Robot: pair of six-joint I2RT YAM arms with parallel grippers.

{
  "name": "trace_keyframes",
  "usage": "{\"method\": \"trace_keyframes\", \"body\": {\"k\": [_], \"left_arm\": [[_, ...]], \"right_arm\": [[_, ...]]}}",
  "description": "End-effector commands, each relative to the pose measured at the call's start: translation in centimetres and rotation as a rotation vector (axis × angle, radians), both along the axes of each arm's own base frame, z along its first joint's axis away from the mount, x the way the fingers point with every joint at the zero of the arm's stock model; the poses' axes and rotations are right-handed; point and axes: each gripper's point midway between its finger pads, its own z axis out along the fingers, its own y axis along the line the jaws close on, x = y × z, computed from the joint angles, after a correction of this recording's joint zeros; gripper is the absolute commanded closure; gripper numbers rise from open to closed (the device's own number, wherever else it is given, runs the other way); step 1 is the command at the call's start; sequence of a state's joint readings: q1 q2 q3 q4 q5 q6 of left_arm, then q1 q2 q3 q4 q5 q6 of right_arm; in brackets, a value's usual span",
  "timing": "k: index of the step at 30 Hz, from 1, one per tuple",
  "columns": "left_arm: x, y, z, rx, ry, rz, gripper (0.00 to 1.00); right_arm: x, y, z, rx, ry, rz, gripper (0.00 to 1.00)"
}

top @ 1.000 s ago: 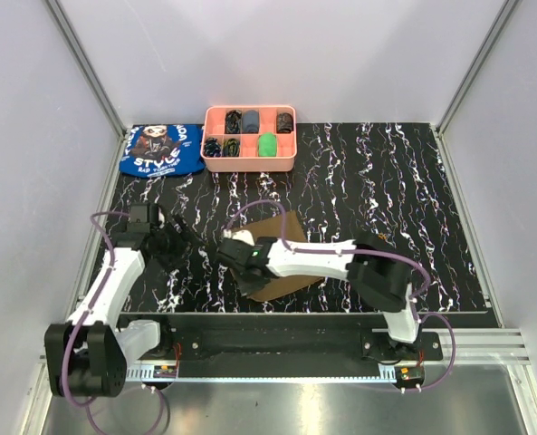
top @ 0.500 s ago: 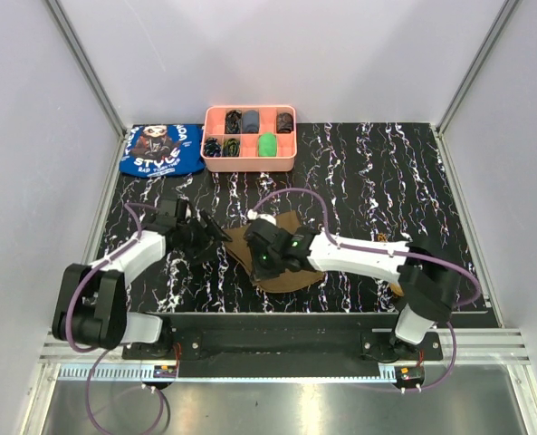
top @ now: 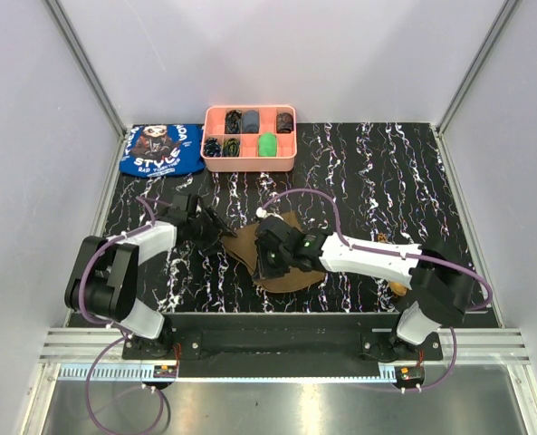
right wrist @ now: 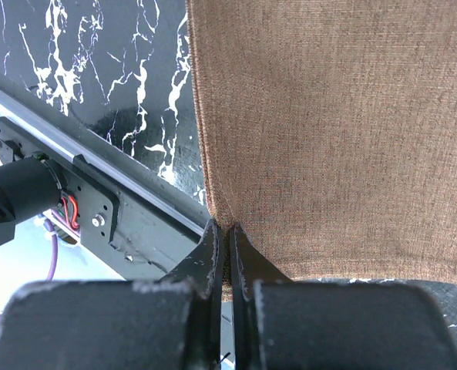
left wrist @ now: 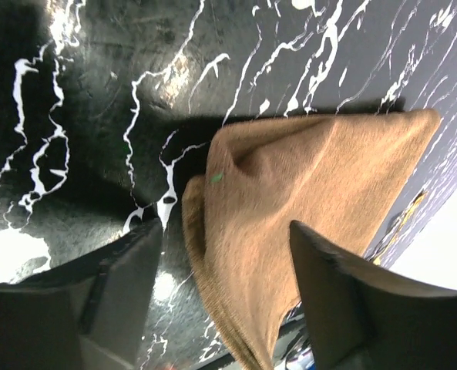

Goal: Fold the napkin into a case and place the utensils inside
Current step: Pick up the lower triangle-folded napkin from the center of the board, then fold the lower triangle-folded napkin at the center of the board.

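The olive-brown napkin (top: 291,276) lies crumpled near the table's front centre. My right gripper (top: 270,263) is shut on it. In the right wrist view the fingertips (right wrist: 229,227) pinch a corner of the napkin (right wrist: 328,116), which hangs stretched from them. My left gripper (top: 218,233) is at the napkin's left edge. In the left wrist view it is open (left wrist: 224,231), and its fingers straddle the folded edge of the napkin (left wrist: 313,177) without pressing on it. A small gold-brown piece (top: 397,288), seemingly one of the utensils, peeks out beside the right arm's elbow.
A pink compartment tray (top: 249,164) with dark and green items stands at the back. A blue printed cloth (top: 159,149) lies to its left. The metal base rail (top: 268,340) runs along the table's near edge, close under the napkin.
The right gripper lifted the napkin's corner a little higher. The left gripper slid right up to the napkin's edge, and its jaws narrowed a little.
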State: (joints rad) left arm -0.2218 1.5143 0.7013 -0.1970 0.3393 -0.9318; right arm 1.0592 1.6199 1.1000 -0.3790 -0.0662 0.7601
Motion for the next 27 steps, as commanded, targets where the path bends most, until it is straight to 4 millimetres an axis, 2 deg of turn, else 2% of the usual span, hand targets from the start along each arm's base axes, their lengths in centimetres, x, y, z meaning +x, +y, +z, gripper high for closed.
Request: {"method": "trace_keyframes", "body": {"k": [1,3,4,9,11,14,15,19,21,22,27], "left_arm": [[2.9,-0.2,1.0,0.005,-0.082,0.024,0.51],[3.4,-0.3,1.3,0.012,-0.098,0.01,0.64],[3.4,0.0,1.3,0.028,-0.096,0.009,0.78],[3.7,0.5,3.6,0.102,-0.159,-0.011,0.94],[3.7,0.8,4.3,0.167,-0.158,-0.018,0.98],[3.6,0.4,5.1,0.277,-0.161,-0.055,1.0],[3.3,-0.3,5.1,0.305,-0.161,-0.08,1.0],[3.5,-0.8,5.8,0.442,-0.16,-0.063,1.0],[3.2,-1.1,5.0,0.509,-0.124,-0.069,1.0],[3.9,-1.6,5.9,0.514,-0.14,-0.057,1.0],[5.1,-2.8,6.0,0.6,-0.104,0.004,1.0]], "right_arm": [[0.4,0.3,2.8,0.104,-0.029,-0.007,1.0],[0.2,0.1,2.8,0.109,-0.023,-0.008,1.0],[0.0,-0.2,2.7,0.113,-0.022,-0.006,1.0],[-1.8,-0.8,1.5,0.163,0.032,0.014,1.0],[-2.7,-1.2,0.2,0.184,0.069,0.021,1.0],[-3.9,-1.6,-1.5,0.228,0.131,0.023,1.0],[-3.8,-1.6,-1.5,0.259,0.136,0.017,1.0],[-4.3,-3.0,-3.4,0.313,0.199,-0.031,1.0],[-4.3,-3.8,-3.9,0.335,0.222,-0.043,1.0],[-4.6,-4.0,-4.1,0.342,0.248,-0.048,1.0],[-4.5,-6.0,-3.9,0.379,0.269,-0.087,1.0]]}}
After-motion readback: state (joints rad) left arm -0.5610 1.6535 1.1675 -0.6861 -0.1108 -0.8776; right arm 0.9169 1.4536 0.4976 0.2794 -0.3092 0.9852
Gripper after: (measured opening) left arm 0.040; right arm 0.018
